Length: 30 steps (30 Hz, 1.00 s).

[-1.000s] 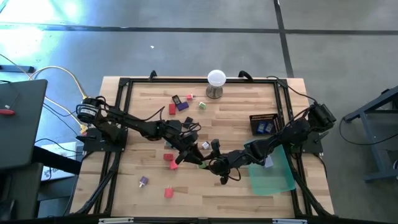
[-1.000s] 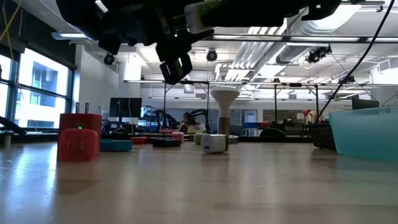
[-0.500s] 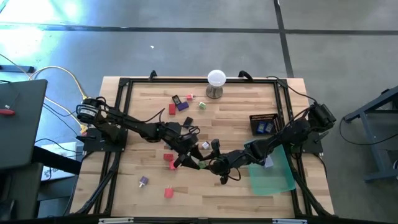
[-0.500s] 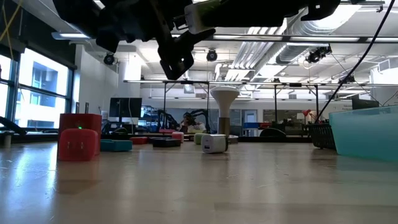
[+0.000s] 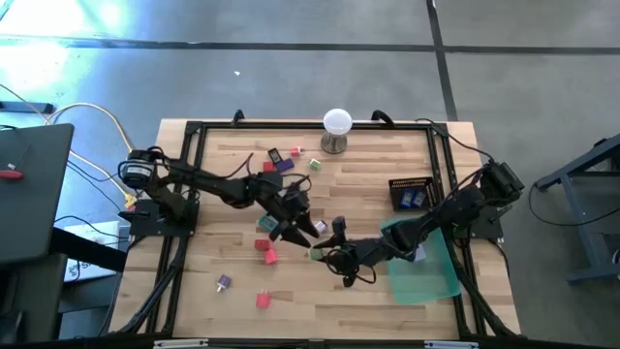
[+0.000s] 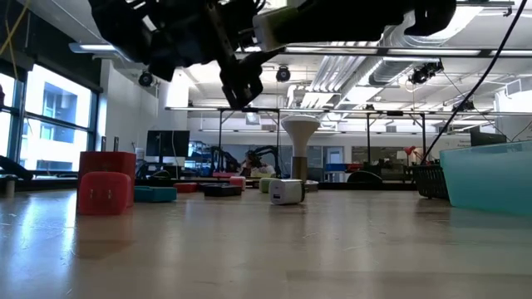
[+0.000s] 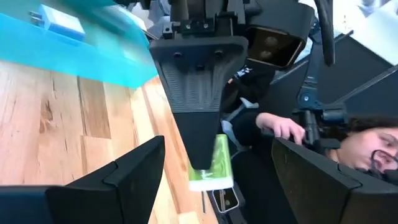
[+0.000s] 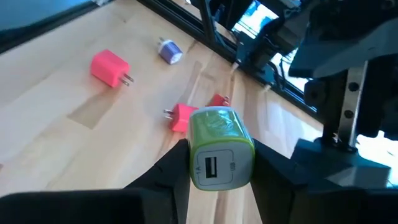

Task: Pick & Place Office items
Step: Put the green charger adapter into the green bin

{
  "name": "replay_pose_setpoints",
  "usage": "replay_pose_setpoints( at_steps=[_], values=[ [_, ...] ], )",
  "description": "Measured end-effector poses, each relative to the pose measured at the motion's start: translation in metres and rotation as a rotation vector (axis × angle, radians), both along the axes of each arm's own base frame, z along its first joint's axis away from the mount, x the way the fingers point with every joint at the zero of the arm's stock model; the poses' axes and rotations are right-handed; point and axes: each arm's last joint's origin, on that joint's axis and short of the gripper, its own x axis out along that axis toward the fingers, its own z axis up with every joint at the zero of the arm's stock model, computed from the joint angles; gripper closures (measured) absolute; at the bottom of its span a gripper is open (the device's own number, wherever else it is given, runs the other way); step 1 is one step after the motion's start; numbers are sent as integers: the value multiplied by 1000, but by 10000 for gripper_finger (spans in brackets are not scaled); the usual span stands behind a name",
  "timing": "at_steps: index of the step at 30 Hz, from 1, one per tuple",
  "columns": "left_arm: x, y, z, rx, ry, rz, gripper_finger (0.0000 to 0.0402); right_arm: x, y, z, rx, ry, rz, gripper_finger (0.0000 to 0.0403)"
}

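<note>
We see both arms reaching into the middle of the desk [image 5: 387, 160], their ends close together above the wood. The right gripper [image 8: 221, 163] is clenched on a pale green USB charger block [image 8: 221, 146], its port facing the wrist camera; in the high view that block [image 5: 316, 254] sits at the gripper's tip near the desk's centre, and the left wrist view shows it [image 7: 214, 163] pinched at the end of the right arm's ribbed finger. The left gripper [image 5: 308, 231] hangs just beside it with its fingers [image 7: 124, 177] spread wide and nothing between them. Below and beyond the held block lie other office items: a pink plug [image 8: 109, 67], a lavender plug [image 8: 168, 50] and two red pieces [image 8: 181, 116] on the bare wood. In the high view more pieces are scattered toward the far edge near the white ball on its stand [image 5: 336, 129], among them a red block [image 5: 268, 170] and a purple one [image 5: 283, 164]. A black mesh basket [image 5: 411, 193] stands near the right arm, and the translucent green tray [image 5: 426, 276] lies beside it. In the left wrist view a person [image 7: 323, 140] shows beyond the desk.
</note>
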Motion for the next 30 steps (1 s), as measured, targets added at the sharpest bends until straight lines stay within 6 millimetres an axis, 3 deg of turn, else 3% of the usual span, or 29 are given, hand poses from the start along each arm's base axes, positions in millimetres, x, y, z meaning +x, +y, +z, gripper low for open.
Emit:
replay_pose_setpoints(
  at_steps=[18, 30],
  values=[
    [-2, -14, -1, -13, 15, -110, 113, -15, 19, 2, -46, 71, -257, 282],
    [-4, -13, -10, 17, 92, -104, 113, -39, 25, 8, -54, 264, -476, 281]
  ],
)
